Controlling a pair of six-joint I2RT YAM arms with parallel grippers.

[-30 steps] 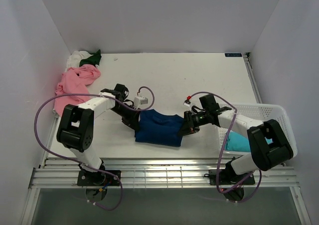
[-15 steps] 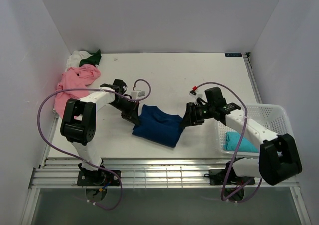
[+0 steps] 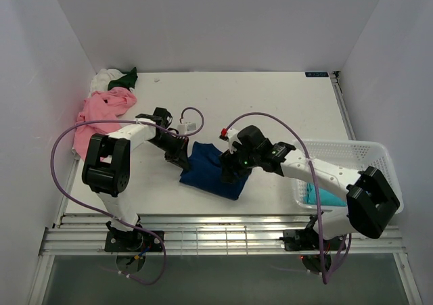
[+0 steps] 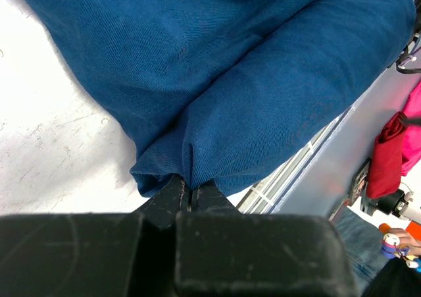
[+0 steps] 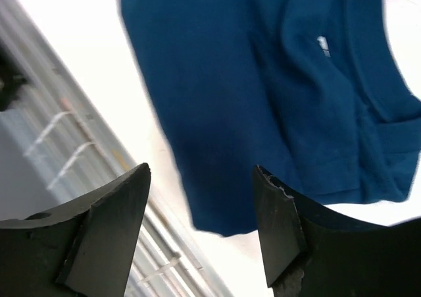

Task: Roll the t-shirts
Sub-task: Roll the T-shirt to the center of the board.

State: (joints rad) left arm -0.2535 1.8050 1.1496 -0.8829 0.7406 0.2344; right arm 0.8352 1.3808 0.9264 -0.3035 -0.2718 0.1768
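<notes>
The left pincer (image 4: pixel 191 193) is pressed shut, with its two black fingertips nipping the edge of the dark blue t-shirt (image 4: pixel 263 73) where two thick folds of cloth meet. The right pincer (image 5: pixel 200 178) stands wide apart and holds nothing; it hangs over the right half of the same shirt, whose blue cloth shows in the gap between its fingers.

The shirt lies in the near middle of the table (image 3: pixel 264 102), between the two arms. It is gathered into a thick, uneven band with soft rounded folds. Its left end is at the left pincer and its right end is under the right one. From the right wrist a stitched hem and a small white label show on the shirt.

A pink t-shirt (image 3: pixel 101 115) lies crumpled at the far left edge of the table. Behind it, in the corner, a white t-shirt (image 3: pixel 101 80) and a dark green t-shirt (image 3: pixel 125 79) are bunched together. At the right a teal t-shirt (image 3: pixel 329 197) sits inside a white mesh basket (image 3: pixel 352 148).

The table is white and scuffed, with metal slats (image 3: pixel 216 241) along its near edge. Plain pale walls (image 3: pixel 216 21) close it in at the back and on both sides.
</notes>
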